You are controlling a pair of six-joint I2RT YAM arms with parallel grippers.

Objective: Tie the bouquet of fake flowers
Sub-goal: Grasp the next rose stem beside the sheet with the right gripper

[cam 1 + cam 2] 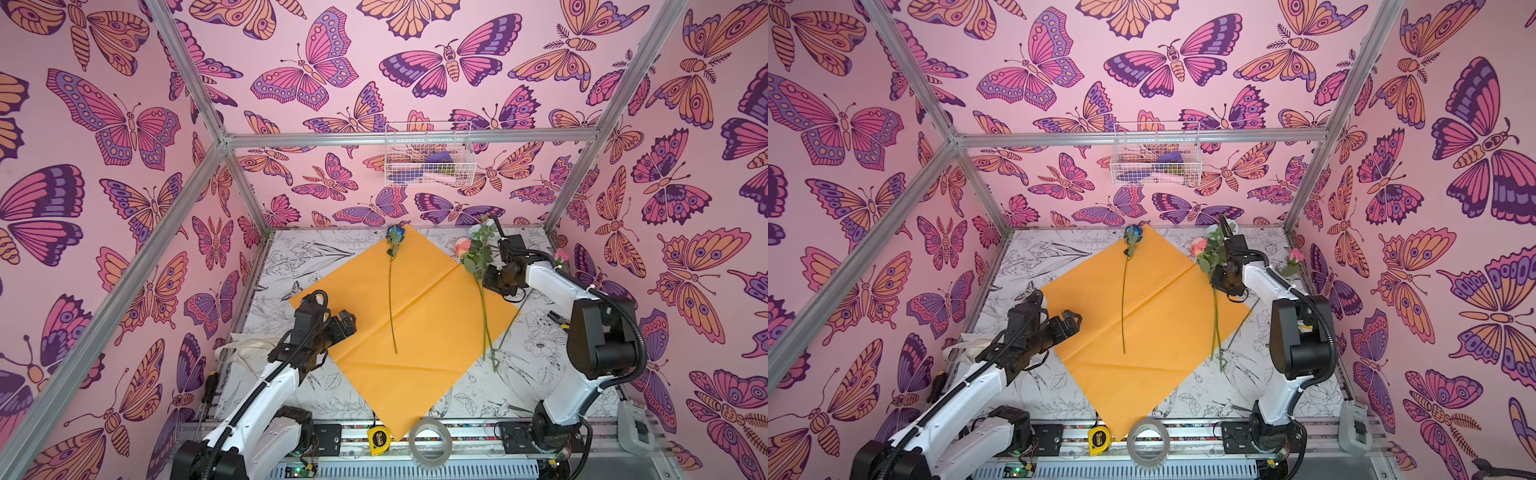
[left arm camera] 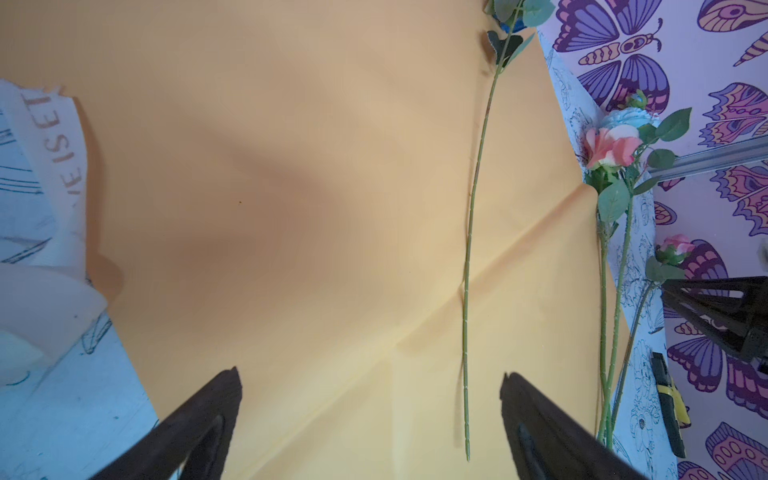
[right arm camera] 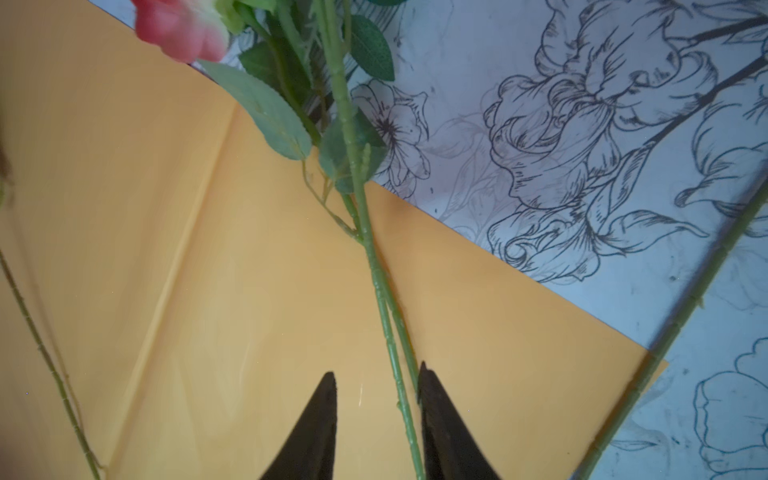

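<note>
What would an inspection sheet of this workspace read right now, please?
Surface: table with a flower-sketch cover; orange wrapping paper laid flat on it.
Job's things: blue rose lies on the paper; two more roses lie with their stems across the paper's edge near the right arm; pink rose is off the paper; nothing bundled or tied.
Clutter: ribbon, dark-handled tool, tape measure, tape roll, yellow-handled tool.
Grippers: left gripper open, empty, over the paper; right gripper open, astride the two stems.
Cables: black hoses along both arms.
Surroundings: butterfly walls, metal frame, wire basket on the back wall.
</note>
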